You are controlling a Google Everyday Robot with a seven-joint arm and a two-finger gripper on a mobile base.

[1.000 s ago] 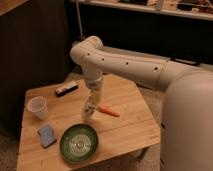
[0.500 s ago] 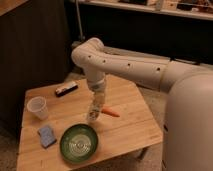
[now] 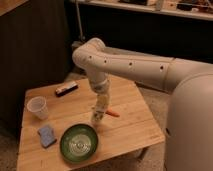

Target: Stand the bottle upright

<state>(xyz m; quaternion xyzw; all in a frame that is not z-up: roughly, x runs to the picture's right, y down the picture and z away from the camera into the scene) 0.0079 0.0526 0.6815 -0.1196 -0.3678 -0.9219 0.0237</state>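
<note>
The bottle [image 3: 97,117] is small and whitish with a pale label. It is held upright at the middle of the wooden table [image 3: 131,127], just behind the green bowl. My gripper [image 3: 100,105] comes straight down from the white arm and is shut on the bottle's top. I cannot tell if the bottle's base touches the table surface.
A translucent white cup [image 3: 38,107] stands at the left. A dark flat bar [image 3: 66,89] lies at the back left. A green bowl [image 3: 79,142] and a blue sponge [image 3: 47,135] are at the front. A small orange item [image 3: 112,113] lies right of the bottle.
My gripper has moved a little to the right with the bottle in it. The bottle stays upright and is still at the same height, beside the orange item.
</note>
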